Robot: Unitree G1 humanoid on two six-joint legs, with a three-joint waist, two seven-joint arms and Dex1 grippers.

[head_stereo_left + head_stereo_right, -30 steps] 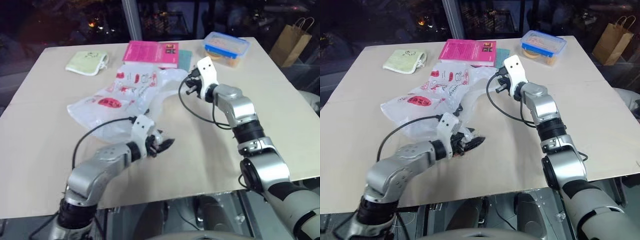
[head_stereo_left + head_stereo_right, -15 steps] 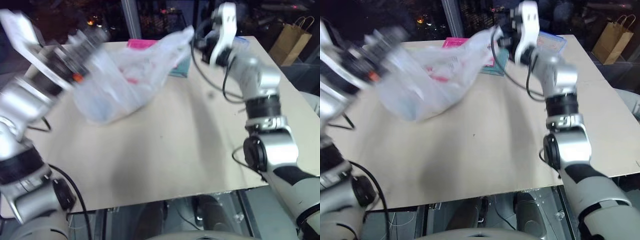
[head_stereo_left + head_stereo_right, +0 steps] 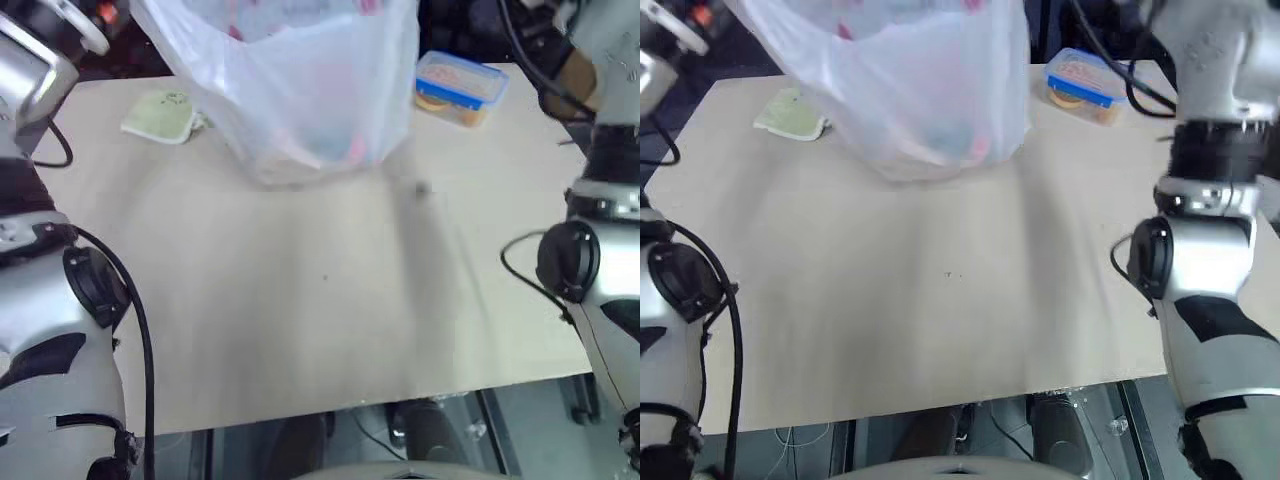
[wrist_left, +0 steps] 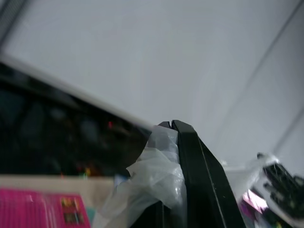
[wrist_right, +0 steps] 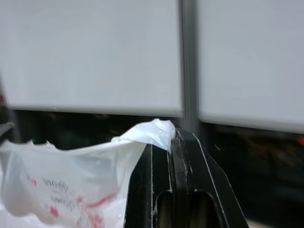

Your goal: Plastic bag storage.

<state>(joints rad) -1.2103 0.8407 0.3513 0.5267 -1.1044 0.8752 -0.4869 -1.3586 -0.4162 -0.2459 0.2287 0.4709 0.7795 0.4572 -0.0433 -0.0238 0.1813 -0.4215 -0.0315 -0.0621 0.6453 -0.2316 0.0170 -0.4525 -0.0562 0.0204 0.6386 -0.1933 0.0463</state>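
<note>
Plastic bag: I see it hanging above the surface, stretched between both tools.
Left tool: clamped on the bag's edge.
Right tool: clamped on another edge.

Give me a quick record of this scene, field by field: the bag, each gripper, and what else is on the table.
plastic bag: lifted, hanging over the table, its bottom near the surface
left gripper: shut on the bag's film
right gripper: shut on the bag's edge
pale green cloth: flat, far left of the table
blue-lidded food container: far right of the table
pink book: on the table
</note>
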